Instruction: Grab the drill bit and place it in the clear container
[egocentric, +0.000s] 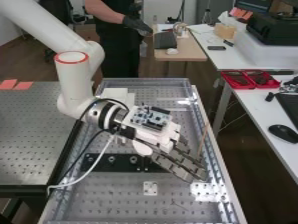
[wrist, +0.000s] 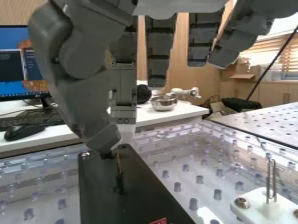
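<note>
hand (egocentric: 176, 162): fingers straight, slightly apart, gripping nothing | drill bit (wrist: 119, 170): upright in black block (wrist: 146, 195), beside the thumb (wrist: 103, 139) | handling: probably light, stiff, slick; pinch its exposed upper part squarely, lift straight

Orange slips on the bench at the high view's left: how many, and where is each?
2: one slip at the view's left edge, the other slip just right of it, both by the far edge of the bench. The view may cut off more.
</note>
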